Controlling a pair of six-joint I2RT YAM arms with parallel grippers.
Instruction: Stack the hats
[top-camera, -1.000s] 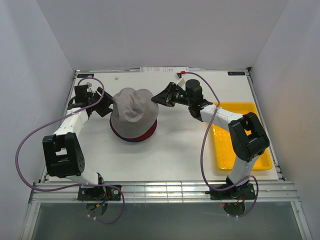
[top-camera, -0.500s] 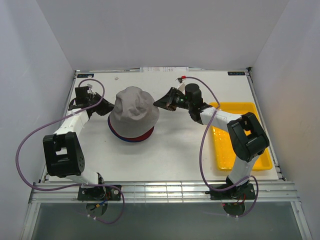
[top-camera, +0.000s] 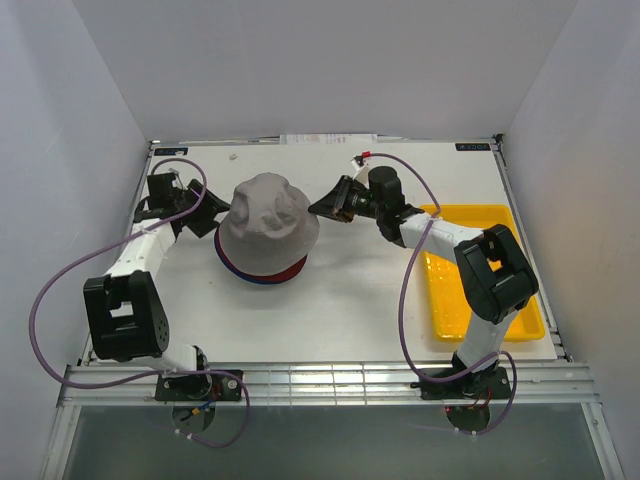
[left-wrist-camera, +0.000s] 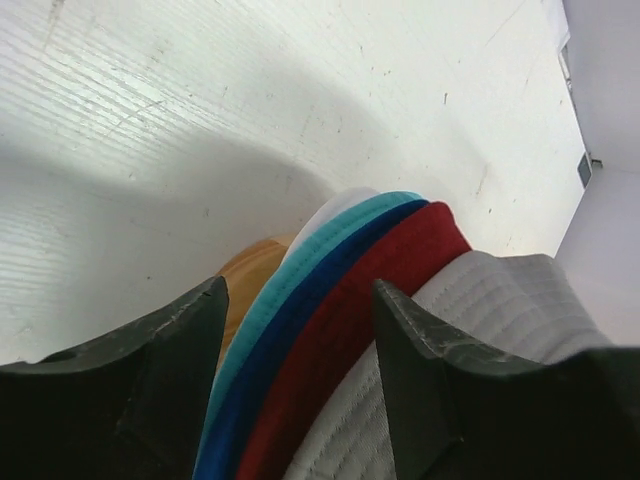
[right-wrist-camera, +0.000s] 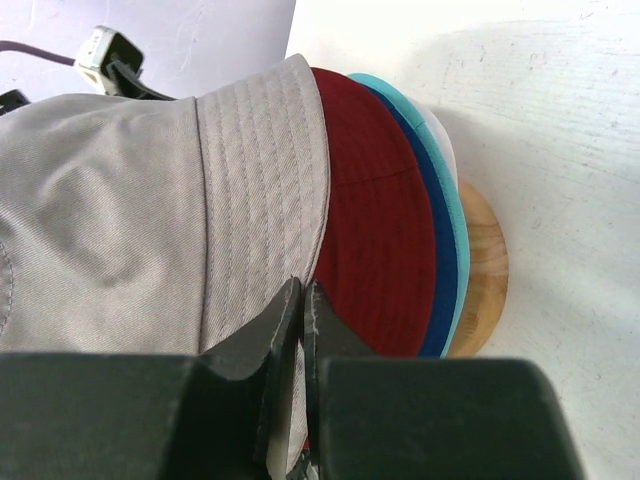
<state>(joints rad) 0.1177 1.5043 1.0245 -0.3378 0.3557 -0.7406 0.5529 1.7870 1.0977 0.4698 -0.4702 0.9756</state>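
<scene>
The grey hat (top-camera: 265, 215) tops a stack of hats at the table's middle; the dark red brim (top-camera: 290, 268) peeks out below it. My left gripper (top-camera: 204, 215) is at the stack's left side. In the left wrist view it (left-wrist-camera: 300, 292) is open, with the teal (left-wrist-camera: 262, 318), navy (left-wrist-camera: 300, 310), dark red (left-wrist-camera: 370, 310) and grey (left-wrist-camera: 500, 330) brims between its jaws, and the white brim (left-wrist-camera: 335, 205) beyond. My right gripper (top-camera: 320, 208) is at the stack's right side. In the right wrist view it (right-wrist-camera: 303, 288) is shut on the grey hat's brim (right-wrist-camera: 265, 190), above the dark red hat (right-wrist-camera: 370, 230).
The wooden stand (right-wrist-camera: 485, 270) carries the stack; it also shows in the left wrist view (left-wrist-camera: 245, 275). A flat yellow tray (top-camera: 530, 310) lies at the right, partly under my right arm. White walls enclose the table on three sides.
The grey hat is still on top of the stack. My right gripper moved down and shut on the brim. My left gripper stays at the left brim.
</scene>
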